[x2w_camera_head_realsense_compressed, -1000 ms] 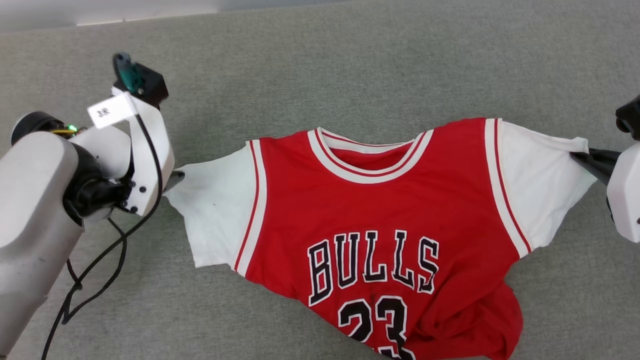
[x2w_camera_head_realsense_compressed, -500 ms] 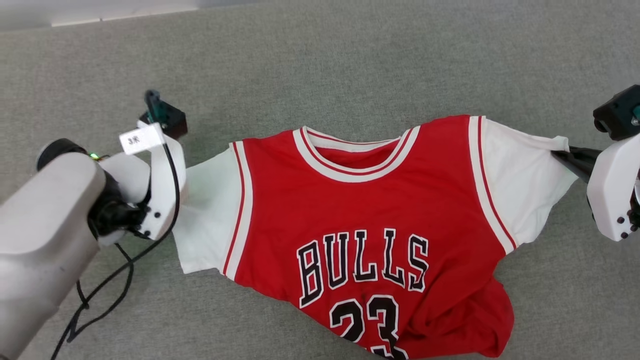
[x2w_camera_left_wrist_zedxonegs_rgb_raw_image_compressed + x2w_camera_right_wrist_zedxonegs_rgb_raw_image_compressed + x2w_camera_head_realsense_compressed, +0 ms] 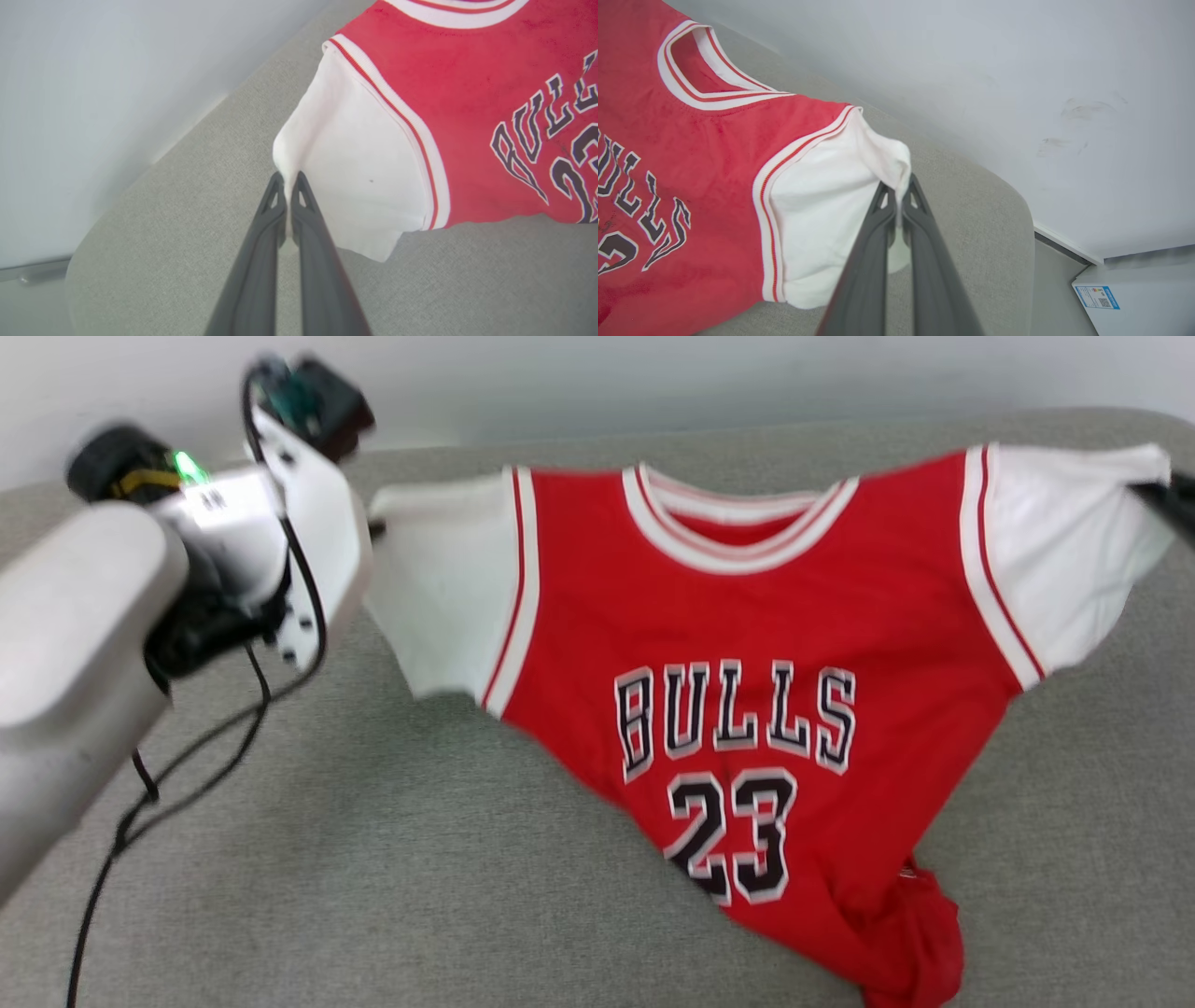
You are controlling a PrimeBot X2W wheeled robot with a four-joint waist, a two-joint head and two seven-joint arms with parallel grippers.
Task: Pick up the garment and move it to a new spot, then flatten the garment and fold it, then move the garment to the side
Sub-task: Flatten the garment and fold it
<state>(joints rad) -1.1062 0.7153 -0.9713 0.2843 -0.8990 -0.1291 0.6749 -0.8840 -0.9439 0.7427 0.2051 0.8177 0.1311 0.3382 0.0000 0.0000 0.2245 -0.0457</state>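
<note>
Jersey hangs spread above the gray surface, its bunched hem touching that surface. Left gripper pinches the left sleeve tip, right gripper the right sleeve tip. I should raise both evenly, holding the cloth taut, until the hem clears.

left jaws: clamped | right jaws: clamped | left forearm: reaching forward
</note>
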